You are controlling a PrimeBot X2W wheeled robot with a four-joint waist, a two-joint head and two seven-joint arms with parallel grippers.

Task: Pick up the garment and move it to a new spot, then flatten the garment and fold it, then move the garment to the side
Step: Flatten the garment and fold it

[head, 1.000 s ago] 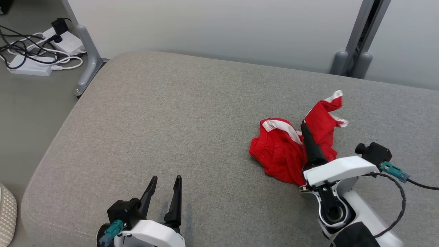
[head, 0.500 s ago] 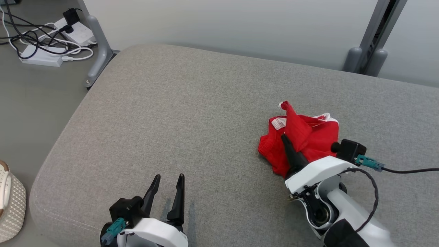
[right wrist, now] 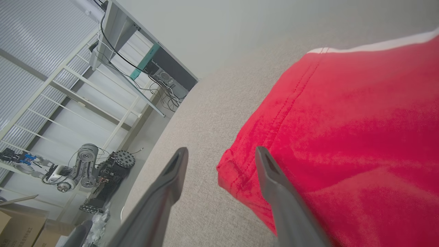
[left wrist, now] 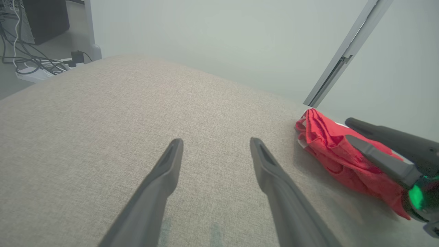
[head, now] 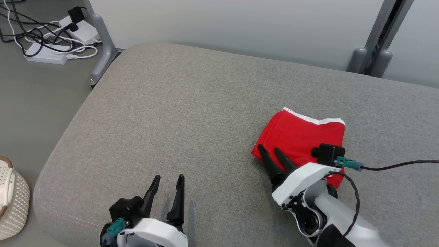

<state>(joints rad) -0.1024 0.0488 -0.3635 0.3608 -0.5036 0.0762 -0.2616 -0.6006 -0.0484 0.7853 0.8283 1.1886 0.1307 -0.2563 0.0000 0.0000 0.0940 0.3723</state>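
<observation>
Red garment (head: 301, 133) lies folded in a compact packet on the right part of the grey upholstered cushion (head: 192, 113), with its white trim (head: 319, 120) along the far edge. Your right hand (head: 269, 148) is at the near-left corner of the packet with the two fingers apart and holding nothing. In the right wrist view that corner sits just between them, and one finger lies over the red cloth. I cannot tell if it touches. Your left hand (head: 167, 176) is also spread and empty, well apart from the garment, near the front of the cushion.

Please take care with these risks:

- If you pull the right hand back low, the finger over the cloth can catch the top layer and drag the fold open.
- The left edge looks thick and bunched in the left wrist view, so I judge the layers are loose. A pinch on one corner only will probably lift one layer, and the packet will unfold during the move to the side.
- The wrist cable (head: 394, 166) hangs close over the garment and could snag on it.
</observation>
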